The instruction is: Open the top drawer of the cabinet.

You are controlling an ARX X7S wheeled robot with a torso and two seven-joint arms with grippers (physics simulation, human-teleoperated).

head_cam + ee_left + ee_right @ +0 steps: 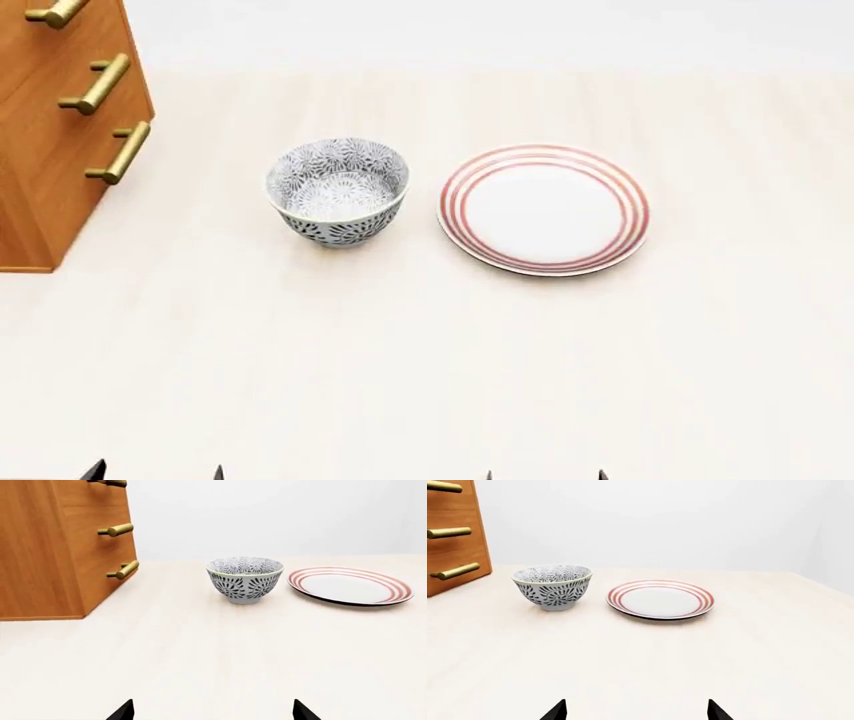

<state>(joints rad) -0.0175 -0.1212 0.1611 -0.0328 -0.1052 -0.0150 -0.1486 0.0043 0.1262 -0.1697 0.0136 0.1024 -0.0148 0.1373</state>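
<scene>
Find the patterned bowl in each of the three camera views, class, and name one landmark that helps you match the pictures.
Head view: the bowl sits left of centre, between the cabinet and the plate.
Left wrist view: bowl just right of centre, cabinet at the left edge.
Right wrist view: bowl left of centre, beside the plate.
Shared landmark: the red-ringed plate.

The desk (427, 360) was a pale, light-grained wooden surface that filled most of the head view. On it at the far left stood the cabinet (40, 150), orange-brown with brass bar handles on its stacked drawer fronts. To its right sat a patterned blue-and-white bowl (338, 190), standing upright and apart from the cabinet, and just beside the bowl on the right lay a white plate (543, 208) ringed with red stripes.
</scene>
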